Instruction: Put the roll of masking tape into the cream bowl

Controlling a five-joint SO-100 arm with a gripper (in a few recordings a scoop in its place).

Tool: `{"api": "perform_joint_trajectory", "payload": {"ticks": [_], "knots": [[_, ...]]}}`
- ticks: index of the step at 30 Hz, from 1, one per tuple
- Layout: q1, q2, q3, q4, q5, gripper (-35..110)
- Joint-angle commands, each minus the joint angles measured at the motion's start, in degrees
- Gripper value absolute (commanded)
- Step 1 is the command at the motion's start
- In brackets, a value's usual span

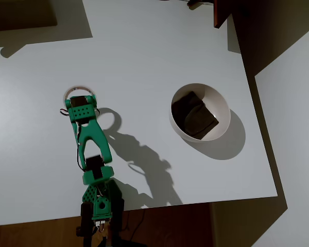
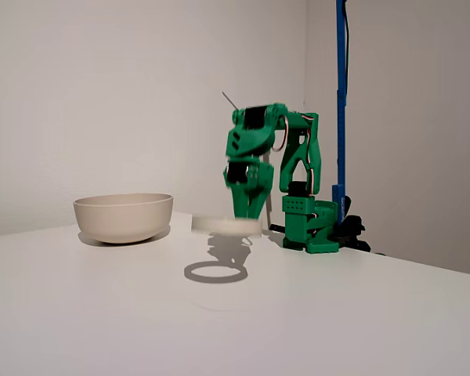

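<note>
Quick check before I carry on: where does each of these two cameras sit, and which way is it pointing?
Overhead view: above the white table, looking straight down; green arm reaches up-frame from the bottom edge.
Fixed view: low, near table height across from the arm's base, looking level toward it; arm seen nearly whole.
Shared: gripper, roll of masking tape held off the table, cream bowl.

1. We see a matt white table (image 1: 144, 51), smooth and unmarked.
2. The cream bowl (image 2: 124, 217) looks smooth with a soft, low sheen, perhaps ceramic.
3. The arm (image 2: 270, 172) is matt green plastic.
4. Wood-toned flooring (image 1: 36, 234) shows along the overhead view's lower left edge.
5. The brown pad (image 1: 194, 115) looks dull.
</note>
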Motion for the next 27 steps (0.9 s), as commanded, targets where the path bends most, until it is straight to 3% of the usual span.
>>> {"api": "perform_joint_trajectory", "payload": {"ticks": [1, 7, 13, 19, 27], "knots": [[-0.18, 19.78, -2.99, 4.75, 1.85, -8], [5.54, 38.06, -3.25, 12.13, 2.64, -8], [21.27, 44.47, -9.76, 18.90, -0.88, -8], [39.20, 40.17, -17.05, 17.58, -4.31, -8], [56.95, 21.01, -31.55, 11.34, -4.48, -8]]}}
